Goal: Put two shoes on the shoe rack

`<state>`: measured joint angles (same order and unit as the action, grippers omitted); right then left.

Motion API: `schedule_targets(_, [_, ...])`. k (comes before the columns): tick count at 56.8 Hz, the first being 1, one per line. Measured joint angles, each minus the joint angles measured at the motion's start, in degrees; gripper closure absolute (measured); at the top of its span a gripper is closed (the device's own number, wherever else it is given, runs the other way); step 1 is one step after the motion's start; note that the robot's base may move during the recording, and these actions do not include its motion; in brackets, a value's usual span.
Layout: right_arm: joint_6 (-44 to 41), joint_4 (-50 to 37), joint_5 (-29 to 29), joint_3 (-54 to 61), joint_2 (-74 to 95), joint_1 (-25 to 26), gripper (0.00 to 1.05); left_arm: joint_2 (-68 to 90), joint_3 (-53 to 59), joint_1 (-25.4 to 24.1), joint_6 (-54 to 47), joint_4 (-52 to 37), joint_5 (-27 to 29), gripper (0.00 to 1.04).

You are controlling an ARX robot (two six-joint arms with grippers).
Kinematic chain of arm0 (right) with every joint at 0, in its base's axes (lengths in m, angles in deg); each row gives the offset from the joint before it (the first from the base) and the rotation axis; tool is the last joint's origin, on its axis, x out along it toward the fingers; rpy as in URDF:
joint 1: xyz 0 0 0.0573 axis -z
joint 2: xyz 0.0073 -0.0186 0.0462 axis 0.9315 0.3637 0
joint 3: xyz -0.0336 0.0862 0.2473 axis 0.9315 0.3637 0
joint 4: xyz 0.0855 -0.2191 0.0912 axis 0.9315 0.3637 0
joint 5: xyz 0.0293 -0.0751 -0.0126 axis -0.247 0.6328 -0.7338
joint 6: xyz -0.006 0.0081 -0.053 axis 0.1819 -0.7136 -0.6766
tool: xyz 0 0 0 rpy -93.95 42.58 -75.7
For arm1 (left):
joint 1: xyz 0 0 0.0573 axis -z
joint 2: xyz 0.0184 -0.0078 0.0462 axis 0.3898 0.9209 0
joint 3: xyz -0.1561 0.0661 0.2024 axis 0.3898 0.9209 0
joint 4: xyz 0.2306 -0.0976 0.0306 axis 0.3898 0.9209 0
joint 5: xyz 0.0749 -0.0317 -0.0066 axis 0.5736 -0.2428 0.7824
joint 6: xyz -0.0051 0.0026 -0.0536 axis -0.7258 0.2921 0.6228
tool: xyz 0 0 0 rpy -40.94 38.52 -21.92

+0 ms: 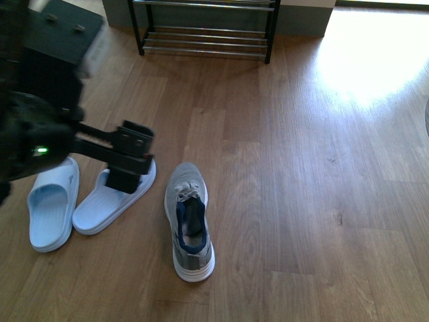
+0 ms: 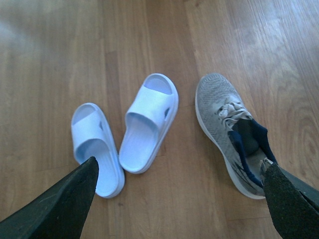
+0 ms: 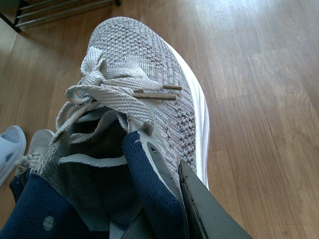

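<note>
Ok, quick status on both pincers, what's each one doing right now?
Left pincer: open, holding nothing.
Right pincer: closed on a grey sneaker at its collar; only one finger shows.

Left gripper (image 1: 131,161) spread wide, right gripper (image 3: 172,209) clamped on a sneaker (image 3: 144,99).
The left arm (image 1: 40,144) reaches in high from the upper left, fingers (image 2: 55,204) far apart; one right finger (image 3: 209,214) presses the sneaker's collar.
</note>
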<state>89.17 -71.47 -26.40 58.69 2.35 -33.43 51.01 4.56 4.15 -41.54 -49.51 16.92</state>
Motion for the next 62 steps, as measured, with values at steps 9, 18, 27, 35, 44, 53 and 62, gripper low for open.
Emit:
schedule_targets(9, [0.0, 0.0, 0.02, 0.0, 0.0, 0.0, 1.04, 12.33, -9.07, 1.92, 8.85, 5.88, -0.68, 0.09])
schedule_targets(18, [0.0, 0.0, 0.0, 0.0, 0.0, 0.0, 1.04, 22.1, -15.69, 4.37, 15.82, 8.72, -0.22, 0.09])
schedule_targets(27, [0.0, 0.0, 0.0, 0.0, 0.0, 0.0, 1.04, 30.51, -21.18, 6.03, 20.48, 11.17, 0.92, 0.09])
schedule_targets(35, [0.0, 0.0, 0.02, 0.0, 0.0, 0.0, 1.04, 37.09, -25.27, 5.86, 23.37, 12.07, 1.49, 0.09])
schedule_targets(44, [0.0, 0.0, 0.0, 0.0, 0.0, 0.0, 1.04, 42.42, -28.96, 4.48, 24.9, 13.79, 3.3, 0.09])
schedule_targets(53, [0.0, 0.0, 0.02, 0.0, 0.0, 0.0, 1.04, 46.77, -32.87, 2.23, 26.86, 15.17, 3.3, 0.09])
schedule_targets(62, [0.0, 0.0, 0.0, 0.0, 0.0, 0.0, 1.04, 49.59, -35.1, 2.8, 28.22, 14.08, 2.08, 0.09])
